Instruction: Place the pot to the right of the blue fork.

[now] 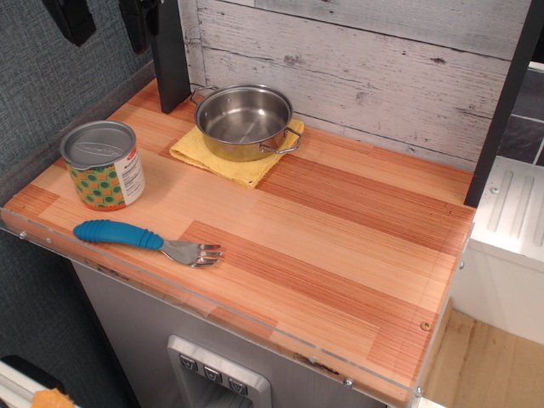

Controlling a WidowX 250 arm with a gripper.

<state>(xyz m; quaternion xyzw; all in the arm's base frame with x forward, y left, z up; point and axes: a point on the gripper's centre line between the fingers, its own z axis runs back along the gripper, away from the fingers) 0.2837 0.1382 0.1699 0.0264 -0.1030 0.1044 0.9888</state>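
The pot (244, 121) is a shallow shiny steel pot with two wire loop handles. It stands upright and empty on a yellow cloth (223, 160) at the back of the wooden tabletop. The blue fork (119, 233) lies near the front left edge, handle to the left, silver tines pointing right. My gripper (106, 25) shows only as two black fingers at the top left, high above the table's back left corner. The fingers are spread apart with nothing between them, well left of and above the pot.
A lidded metal can (103, 165) with a dotted label stands at the left, behind the fork. A black post (170, 55) rises just left of the pot. A whitewashed plank wall (357, 59) backs the wooden tabletop (340, 229). A clear lip runs along the front edge.
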